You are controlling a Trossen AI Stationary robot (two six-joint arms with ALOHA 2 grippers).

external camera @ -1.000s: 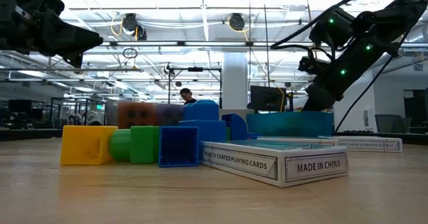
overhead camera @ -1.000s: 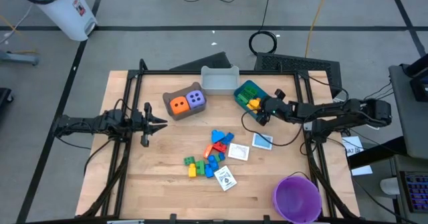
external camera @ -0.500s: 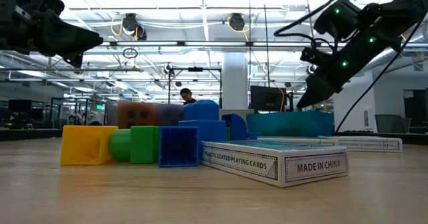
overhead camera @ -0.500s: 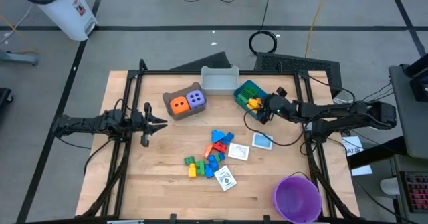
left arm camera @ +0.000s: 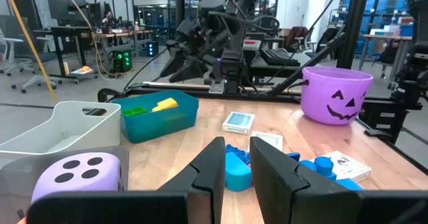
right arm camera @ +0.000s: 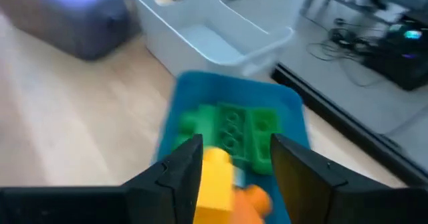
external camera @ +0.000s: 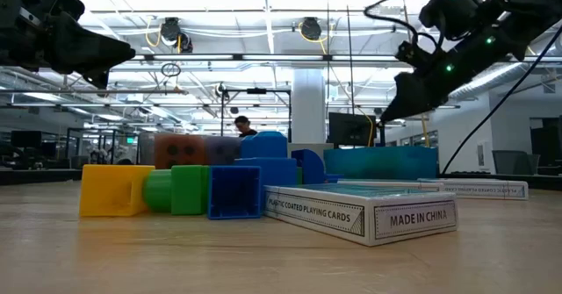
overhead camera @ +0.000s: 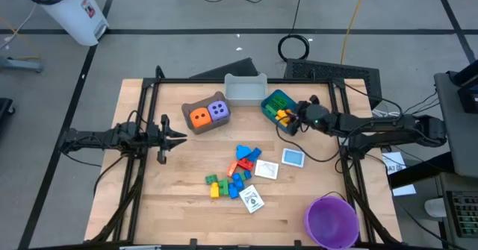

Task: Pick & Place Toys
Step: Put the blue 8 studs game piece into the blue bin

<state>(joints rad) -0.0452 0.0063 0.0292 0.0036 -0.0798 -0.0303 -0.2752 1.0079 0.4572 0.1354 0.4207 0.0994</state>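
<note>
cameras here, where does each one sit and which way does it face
High: overhead, straight down; both arms, blue bin.
Low: tabletop height, level across; card box up front, right pincer overhead.
Left wrist: forward past the left pincer to the purple bowl.
Right wrist: down past the open right pincer into the blue bin at a yellow brick.
All four share the blue bin.

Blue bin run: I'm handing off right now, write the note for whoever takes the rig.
Right gripper open, empty, above the blue bin.
Left gripper waits at the table's left, holding nothing.
Done: green and yellow bricks in the blue bin; orange die and purple die in the brown bin.
Left: brick pile and three white cards at table centre.
</note>
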